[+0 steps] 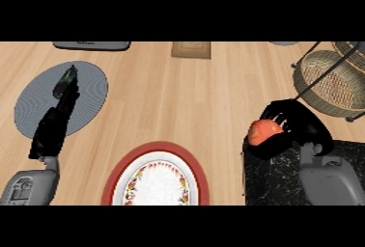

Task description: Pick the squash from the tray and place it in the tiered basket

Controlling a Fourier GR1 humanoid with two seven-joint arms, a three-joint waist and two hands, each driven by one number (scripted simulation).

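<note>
Right robot hand [296, 128] is seen at the view's right, fingers curled round the squash [264, 130], grey forearm entering from the lower edge. Left robot hand [55, 120] is held at the view's left, fingers straight and pointed up the view, nothing gripped, forearm entering low left.

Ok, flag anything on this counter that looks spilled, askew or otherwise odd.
Nothing stands out. The right robot hand is curled round the orange squash above the black tray, short of the tiered basket. The red-rimmed plate lies flat, and the left robot hand rests over the grey mat.
</note>
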